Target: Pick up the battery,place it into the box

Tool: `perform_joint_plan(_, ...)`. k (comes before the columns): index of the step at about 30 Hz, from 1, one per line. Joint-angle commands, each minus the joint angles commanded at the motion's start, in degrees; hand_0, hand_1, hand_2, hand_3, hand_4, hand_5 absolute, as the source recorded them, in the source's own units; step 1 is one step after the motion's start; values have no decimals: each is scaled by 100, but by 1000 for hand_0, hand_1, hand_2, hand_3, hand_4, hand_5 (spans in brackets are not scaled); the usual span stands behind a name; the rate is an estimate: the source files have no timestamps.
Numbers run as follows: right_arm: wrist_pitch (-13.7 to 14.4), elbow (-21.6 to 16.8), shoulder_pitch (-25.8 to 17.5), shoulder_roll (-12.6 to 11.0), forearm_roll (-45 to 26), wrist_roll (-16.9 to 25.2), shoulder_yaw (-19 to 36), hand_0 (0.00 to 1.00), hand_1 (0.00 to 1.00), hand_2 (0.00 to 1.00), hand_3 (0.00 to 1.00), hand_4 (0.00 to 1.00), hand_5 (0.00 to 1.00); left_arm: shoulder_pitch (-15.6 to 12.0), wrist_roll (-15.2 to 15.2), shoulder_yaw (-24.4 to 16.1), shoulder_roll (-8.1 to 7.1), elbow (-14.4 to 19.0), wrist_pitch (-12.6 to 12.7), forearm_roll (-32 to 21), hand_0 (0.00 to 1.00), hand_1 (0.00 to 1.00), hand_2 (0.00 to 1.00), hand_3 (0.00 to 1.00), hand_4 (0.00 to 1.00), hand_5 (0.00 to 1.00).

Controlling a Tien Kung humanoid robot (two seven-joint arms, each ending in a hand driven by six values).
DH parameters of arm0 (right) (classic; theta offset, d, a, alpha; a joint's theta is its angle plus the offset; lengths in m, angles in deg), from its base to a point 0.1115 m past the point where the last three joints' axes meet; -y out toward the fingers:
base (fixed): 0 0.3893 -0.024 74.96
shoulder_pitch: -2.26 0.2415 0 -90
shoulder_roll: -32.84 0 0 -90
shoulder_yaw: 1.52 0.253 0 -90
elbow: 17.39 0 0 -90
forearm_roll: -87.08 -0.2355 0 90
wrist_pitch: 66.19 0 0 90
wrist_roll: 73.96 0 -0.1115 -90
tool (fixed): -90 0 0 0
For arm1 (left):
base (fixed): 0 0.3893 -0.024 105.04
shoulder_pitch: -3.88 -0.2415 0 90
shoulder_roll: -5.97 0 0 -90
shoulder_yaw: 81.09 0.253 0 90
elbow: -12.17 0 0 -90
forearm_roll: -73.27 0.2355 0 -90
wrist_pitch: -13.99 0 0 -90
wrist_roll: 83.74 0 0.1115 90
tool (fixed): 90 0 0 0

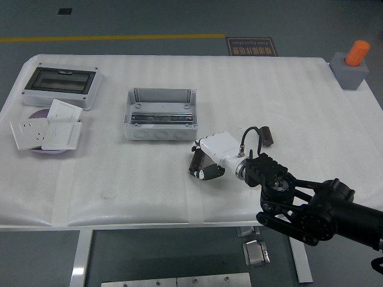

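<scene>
An open grey box point(158, 133) with a metal rail inside stands at the table's middle. To its lower right my right hand point(203, 167), white-backed with black fingers, reaches in from the lower right. Its fingers are curled around a small dark cylinder, the battery point(195, 162), just over the white table, and they hide only part of it. The hand is in front of the box's right corner, very close to it. The left arm is not in view.
A closed grey enclosure with a dark window point(60, 86) sits at the back left. White socket plates point(45, 131) lie on a purple disc in front of it. An orange cylinder on a grey block point(353, 63) is at the far right. A black cable plug point(266, 136) loops off my wrist.
</scene>
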Motion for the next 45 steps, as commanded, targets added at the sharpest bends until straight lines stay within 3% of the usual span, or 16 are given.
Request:
perform_joint_plan(4,79,-48,1,-58,47,36,26,323,521,606,654,751,438,1,-11,9,8,2,11,-7,591,615,497,650,587,364)
perform_joint_plan(5,99,-77,8,-82,56,46,46,308,505,577,634,711,407,0,-10,2,10,1,13,1,591,615,495,651,588,365)
perform_joint_plan(11,152,-483,130,-290,178,33,289,298,498,563,629,712,429,-6,6,-42,22,0,18,69,591,615,495,651,589,366)
perform_joint_plan(15,152,-835,381,-377,202,8,445,298,498,563,629,712,429,-3,14,-65,22,0,20,114,591,615,495,651,589,366)
perform_joint_plan(18,170,-807,698,-296,106,39,461,292,494,553,624,715,433,3,32,-104,21,1,14,181,591,615,505,652,590,366)
perform_joint_plan(25,312,16,1417,249,-410,329,334,293,495,553,625,718,429,30,71,-199,21,5,0,329,591,615,506,652,592,367)
perform_joint_plan(30,481,730,1704,649,-946,608,249,292,491,553,625,717,420,37,109,-282,26,8,-16,453,591,615,507,654,596,369)
perform_joint_plan(35,625,1407,1789,964,-1483,805,166,290,490,553,625,702,417,63,120,-302,18,13,-25,508,591,615,508,654,597,369)
perform_joint_plan(41,544,2100,1776,1189,-1794,877,99,293,493,556,628,704,435,91,123,-291,13,21,-34,528,591,615,509,654,599,369)
perform_joint_plan(45,489,2350,1750,1293,-1851,847,58,293,493,556,628,704,435,101,125,-280,9,26,-38,530,591,615,509,654,599,369)
